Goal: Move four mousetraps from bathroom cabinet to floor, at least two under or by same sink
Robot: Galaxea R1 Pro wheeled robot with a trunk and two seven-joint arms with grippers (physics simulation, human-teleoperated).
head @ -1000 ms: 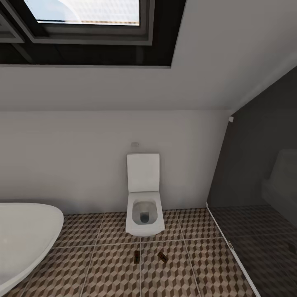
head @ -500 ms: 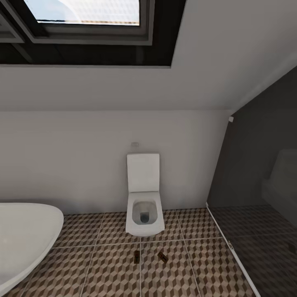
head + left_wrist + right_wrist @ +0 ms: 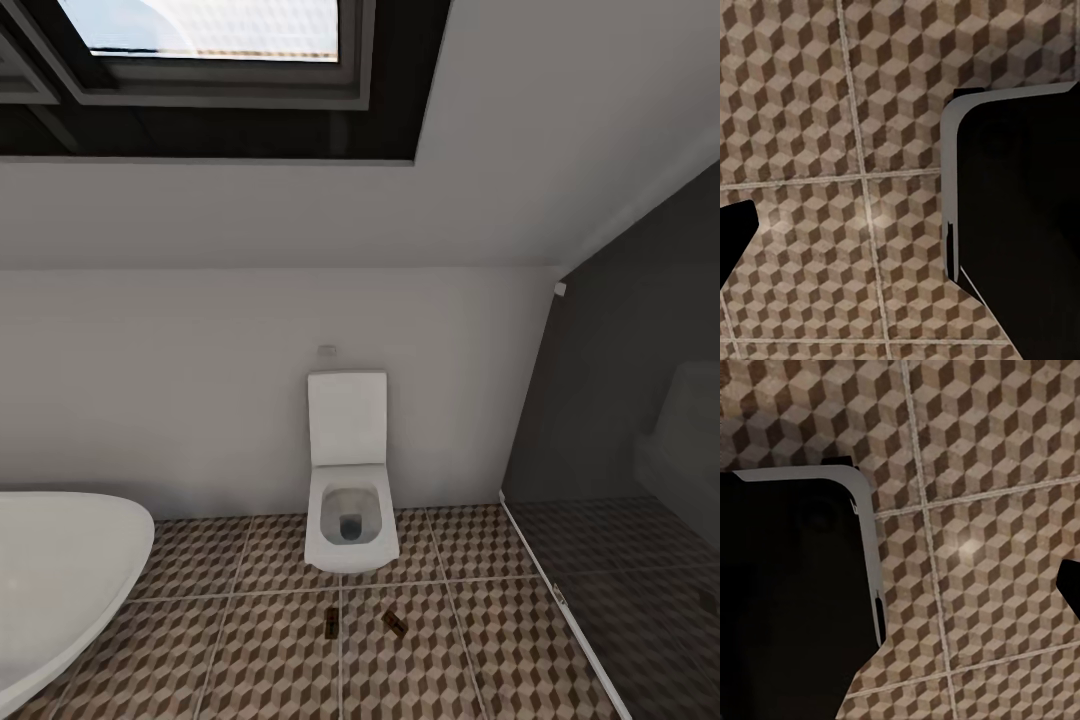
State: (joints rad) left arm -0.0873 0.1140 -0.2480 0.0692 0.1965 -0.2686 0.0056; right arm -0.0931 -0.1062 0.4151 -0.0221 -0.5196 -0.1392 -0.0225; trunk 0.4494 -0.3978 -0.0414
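A: Head view, left to right?

B: White bathtub [image 3: 60, 580] sits at the far left of the toilet [image 3: 348, 500], its rounded end pointing toward it. Toilet is wall-hung, lid up, centred on the white back wall [image 3: 200, 380]. Skylight [image 3: 210, 40] sits above and left of the toilet in the sloped ceiling. Dark glass partition [image 3: 620, 400] stands to the toilet's right.

A: Mousetraps?

B: Two small brown pieces lie on the bathroom floor [image 3: 270, 660] just in front of the toilet bowl. First mousetrap [image 3: 331, 622] lies in front of the bowl's left half, beside a grout line. Second mousetrap [image 3: 395, 623] lies in front of the bowl's right edge, turned at an angle. They are near each other, not touching. Too small to make out wire or red mark.

A: Grippers relative to them?

B: Left wrist view: cube-pattern tile, a black housing with a pale edge [image 3: 1020, 217] on one side, and a dark tip [image 3: 733, 232] at the opposite edge. No mousetrap between or near those parts. Right wrist view: same tile, black housing [image 3: 795, 600] and a small dark tip [image 3: 1071, 581] at the far edge. Nothing held that I can see.

A: Open or closed?

B: Can't tell on either side. The fingertips aren't clear enough in the wrist views to judge the gap.
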